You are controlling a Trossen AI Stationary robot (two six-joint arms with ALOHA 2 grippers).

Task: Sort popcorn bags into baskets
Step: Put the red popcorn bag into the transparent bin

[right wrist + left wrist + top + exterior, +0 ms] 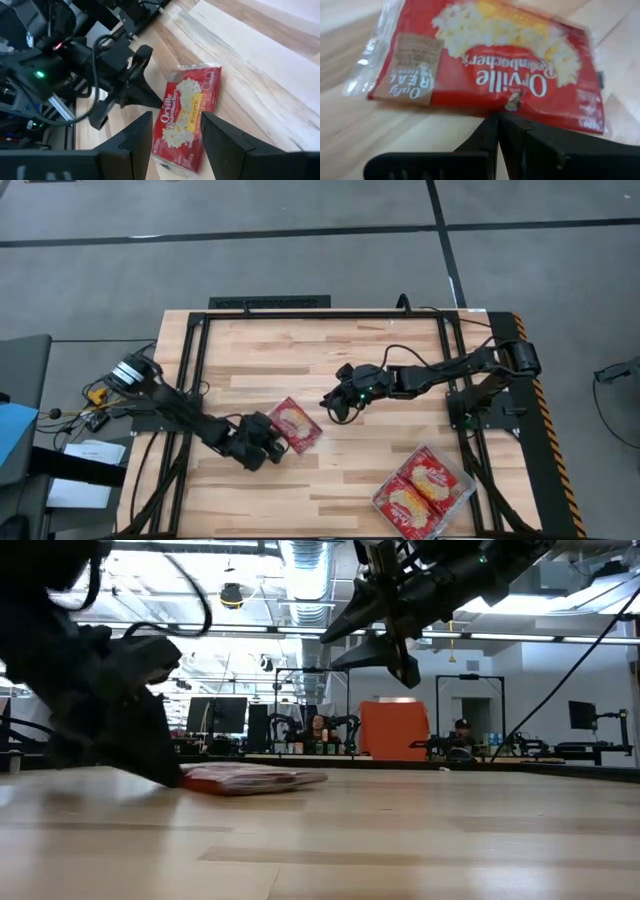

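One popcorn bag (297,424), red with a yellow picture, lies flat on the wooden table; it also shows in the low view (250,778) and the right wrist view (187,107). My left gripper (278,442) is shut and low at the bag's near-left long edge. My right gripper (335,404) is open. It hangs well above the table (385,635), just right of and beyond the bag, touching nothing, and its fingers frame the bag in its wrist view (175,140). The clear tray (470,485) at the near right holds more popcorn bags (420,485). My left gripper (498,119) meets the bag's near-left long edge (485,107) with the tips of its shut fingers. The fingers come in low, slanting from the table's near-left, across that edge. The bag lies flat on the table. I cannot tell whether any of the edge is caught between the tips.
A black metal frame (190,380) runs around the tabletop. Bare wood lies between the loose bag and the tray, and across the far half of the table. In the low view, people and equipment show in the room beyond the table.
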